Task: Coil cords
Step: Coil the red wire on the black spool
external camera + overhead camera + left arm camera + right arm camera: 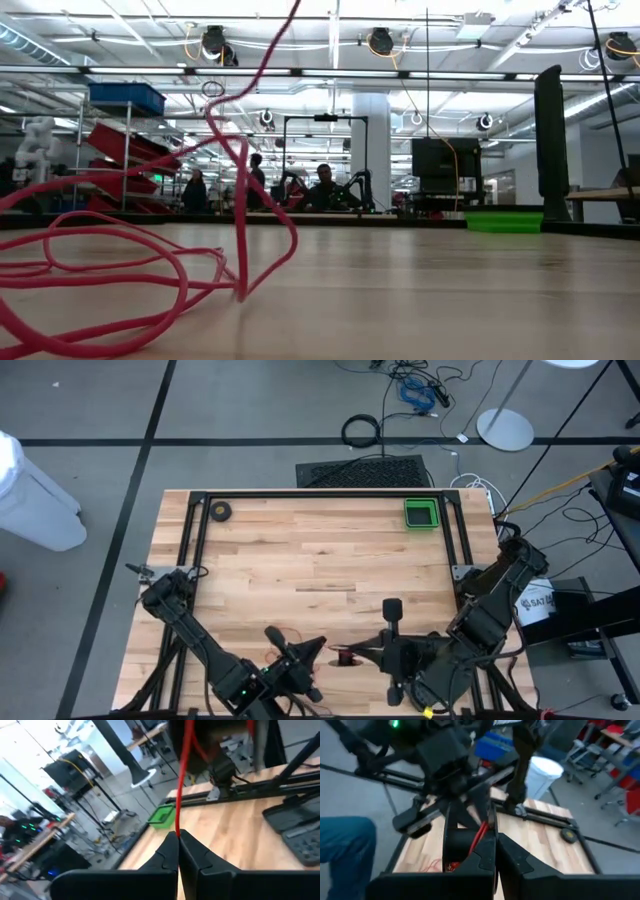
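Note:
The cords are one thin red cord (100,270). Its loose loops lie on the wooden table near the front edge (342,656), and one strand (262,70) climbs out of the top of the low view. My left gripper (178,836) and my right gripper (492,837) face each other closely above those loops. The left is shut on the red cord, the right on a dark spool of the cord. In the high view they meet at the table's near middle, the left gripper (318,647) and the right gripper (352,653). My left gripper pinches a single red strand (177,827) between its two fingertips, held above the table. From the tips the strand runs straight on toward my right arm. My right gripper holds the dark spool (482,831) between its fingertips, roughly level, facing my left gripper. A short stretch of the cord spans to the left gripper just beyond. More red cord (452,866) lies on the table below.
A green tray (420,513) stands at the far right of the table, and a small dark tape roll (220,511) at the far left. A black frame rail (320,493) edges the far side. A person's blue-clad leg (345,845) shows beside the table.

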`<act>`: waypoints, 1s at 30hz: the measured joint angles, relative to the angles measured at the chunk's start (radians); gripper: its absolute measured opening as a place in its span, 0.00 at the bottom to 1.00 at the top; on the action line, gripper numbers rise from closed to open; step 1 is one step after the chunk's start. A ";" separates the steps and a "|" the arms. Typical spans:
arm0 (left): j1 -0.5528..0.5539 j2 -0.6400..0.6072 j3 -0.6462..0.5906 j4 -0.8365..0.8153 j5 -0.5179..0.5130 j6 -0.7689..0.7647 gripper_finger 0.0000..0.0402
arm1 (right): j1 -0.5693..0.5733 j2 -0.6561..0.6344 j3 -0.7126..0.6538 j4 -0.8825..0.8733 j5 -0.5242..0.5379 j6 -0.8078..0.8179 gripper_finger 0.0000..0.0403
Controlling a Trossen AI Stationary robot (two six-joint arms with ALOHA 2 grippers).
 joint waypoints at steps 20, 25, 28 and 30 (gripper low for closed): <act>0.042 0.000 0.000 -0.014 0.091 -0.089 0.00 | -0.096 0.095 0.000 0.161 0.257 -0.039 0.00; 0.043 0.000 0.000 -0.013 0.090 -0.090 0.00 | -0.118 0.122 0.000 0.188 0.297 -0.064 0.00; 0.044 0.000 0.000 -0.008 0.090 -0.089 0.00 | -0.132 0.142 0.000 0.188 0.311 -0.072 0.00; 0.044 0.000 0.000 -0.004 0.089 -0.089 0.00 | -0.142 0.156 0.000 0.188 0.325 -0.082 0.00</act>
